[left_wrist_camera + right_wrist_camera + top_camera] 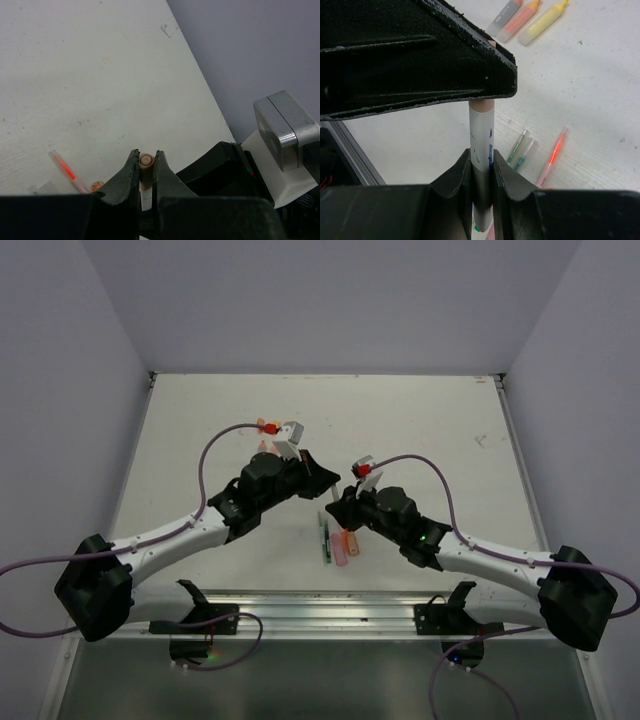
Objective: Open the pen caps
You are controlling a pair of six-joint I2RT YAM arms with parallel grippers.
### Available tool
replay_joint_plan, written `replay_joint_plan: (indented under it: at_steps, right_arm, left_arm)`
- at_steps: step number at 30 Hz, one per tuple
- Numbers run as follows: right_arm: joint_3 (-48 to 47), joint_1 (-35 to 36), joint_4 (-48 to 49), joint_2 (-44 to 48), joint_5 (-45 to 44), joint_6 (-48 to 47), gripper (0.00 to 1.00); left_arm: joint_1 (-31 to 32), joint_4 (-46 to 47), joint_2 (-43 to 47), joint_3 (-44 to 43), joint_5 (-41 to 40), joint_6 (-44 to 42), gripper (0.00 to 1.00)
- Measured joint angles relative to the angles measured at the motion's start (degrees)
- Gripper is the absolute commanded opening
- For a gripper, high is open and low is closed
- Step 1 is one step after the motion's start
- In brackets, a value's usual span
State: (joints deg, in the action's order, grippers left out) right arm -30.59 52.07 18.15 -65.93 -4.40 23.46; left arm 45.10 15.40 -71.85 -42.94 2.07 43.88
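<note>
The held marker [481, 131] hangs over the middle of the table [420, 420], with the left gripper [146, 159] clamped on one end and the right gripper [481, 162] around its barrel. On the table, nearer the arm bases than the held marker, two thin pens [517, 146] lie touching side by side, a third thin pen [551, 157] just beside them. Two chunky markers [522, 20] lie side by side there too, slightly to the right of the held marker.

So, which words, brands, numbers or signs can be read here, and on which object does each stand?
None can be read.
Slim white plastic pen barrel, held in the right end effector: small blue print, too blurred to read.
Pale orange cap in the left end effector: no print.
White table: small dark scribble near its far edge, no letters recognisable.
</note>
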Motion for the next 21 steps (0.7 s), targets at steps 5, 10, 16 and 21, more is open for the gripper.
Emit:
replay_joint_plan:
  at_steps: [5, 10, 16, 21]
  right_arm:
    - [0.0, -0.5, 3.0, 0.8, 0.0, -1.6, 0.00]
    - [0.2, -1.1, 7.5, 1.7, -0.6, -3.0, 0.00]
    - [1.6, -1.3, 12.3, 1.9, -0.6, -4.3, 0.00]
    - [2.3, -1.5, 15.5, 1.9, -0.7, -5.4, 0.00]
  left_arm:
    - [-2.9, -0.9, 0.0, -2.5, 4.0, 0.0, 0.00]
    - [-5.0, -2.8, 0.0, -6.3, 6.1, 0.0, 0.00]
    - [-5.5, -4.3, 0.4, -7.9, 5.6, 0.7, 0.00]
    - [-6.4, -5.2, 0.4, -8.8, 5.2, 3.6, 0.00]
